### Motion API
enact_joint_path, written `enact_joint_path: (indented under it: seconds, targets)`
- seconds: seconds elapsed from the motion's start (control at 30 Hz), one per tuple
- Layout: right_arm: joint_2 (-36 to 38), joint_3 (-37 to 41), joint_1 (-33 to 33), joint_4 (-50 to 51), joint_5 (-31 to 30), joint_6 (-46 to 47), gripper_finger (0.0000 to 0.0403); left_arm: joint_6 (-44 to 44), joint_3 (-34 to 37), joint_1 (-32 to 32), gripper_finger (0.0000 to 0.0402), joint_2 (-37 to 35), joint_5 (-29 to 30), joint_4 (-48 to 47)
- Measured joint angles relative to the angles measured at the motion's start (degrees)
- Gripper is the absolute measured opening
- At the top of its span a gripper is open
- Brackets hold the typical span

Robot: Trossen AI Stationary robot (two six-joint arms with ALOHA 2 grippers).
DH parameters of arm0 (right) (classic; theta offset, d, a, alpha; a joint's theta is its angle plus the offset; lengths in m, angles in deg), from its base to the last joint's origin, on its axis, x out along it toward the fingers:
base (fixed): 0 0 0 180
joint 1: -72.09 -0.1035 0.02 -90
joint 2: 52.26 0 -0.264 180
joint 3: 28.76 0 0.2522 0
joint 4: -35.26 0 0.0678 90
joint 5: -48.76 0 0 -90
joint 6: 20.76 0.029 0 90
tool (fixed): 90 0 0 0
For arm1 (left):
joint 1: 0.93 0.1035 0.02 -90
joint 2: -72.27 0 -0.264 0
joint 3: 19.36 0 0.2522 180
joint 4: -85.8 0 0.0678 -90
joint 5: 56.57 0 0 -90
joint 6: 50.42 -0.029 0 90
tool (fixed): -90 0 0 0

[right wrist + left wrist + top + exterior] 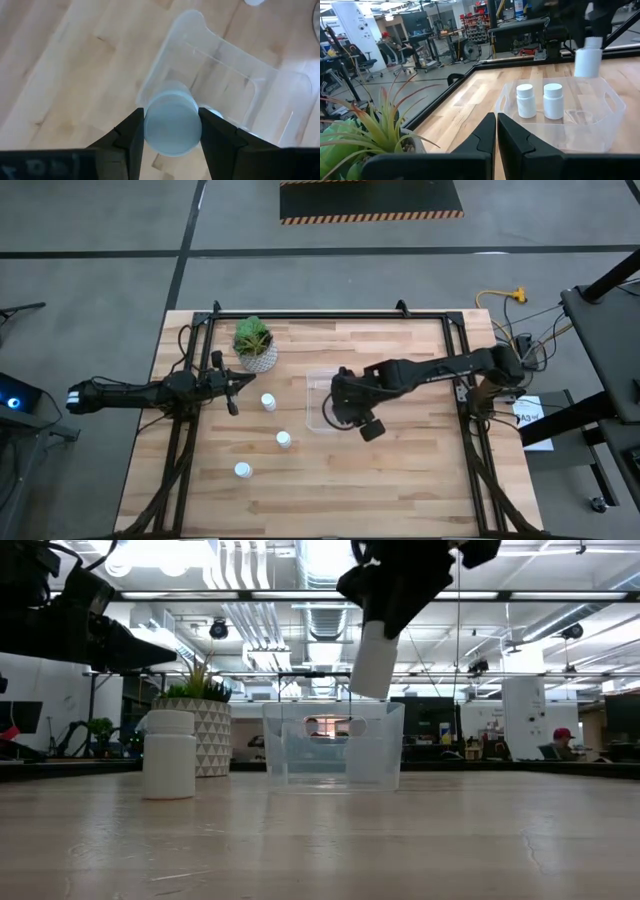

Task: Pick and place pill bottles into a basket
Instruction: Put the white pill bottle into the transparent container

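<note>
From above, the right hand (347,408) hangs over the clear basket (318,380) near the middle of the tabletop (400,480), while three pill bottles stand loose to its left: one (268,402) near the potted plant (255,343), one (284,440) further down, one (243,471) lowest; the left hand (232,388) waits beside the plant, its fingers pressed together and holding nothing. In the low view, the right hand carries a white bottle (374,658) tilted slightly, its lower end just above the basket's rim (333,706), and another bottle (169,754) stands on the wood in front of the plant pot (205,735). The left wrist view shows two bottles (526,101) (553,101) already upright side by side inside the basket, with the carried bottle (588,59) hovering over the far wall. The right wrist view looks down on the held bottle's round end (172,126), clamped between the two dark fingers (131,134), partly spread to the bottle's width, with the basket (260,90) beneath. The step in hand appears to be the placing of a third bottle; the next move likely calls for lowering it into free floor beside the two standing ones, then opening the fingers, taking care not to knock them or catch the rim
</note>
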Motion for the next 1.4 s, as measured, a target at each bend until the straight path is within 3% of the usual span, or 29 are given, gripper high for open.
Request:
enact_joint_path:
  seconds: [0.43, 1.4]
  targets:
    - [-5.82, -0.12, 1.58, -0.61, 1.66, -2.82, 0.0144, -0.01, 0.0, 0.0, 0.0, 0.11, 0.0, -0.03]
    - [-6.39, 0.46, 2.18, -2.52, 4.62, -5.42, 0.0144, 0.0, 0.0, 0.0, 0.0, 0.11, 0.0, -0.02]
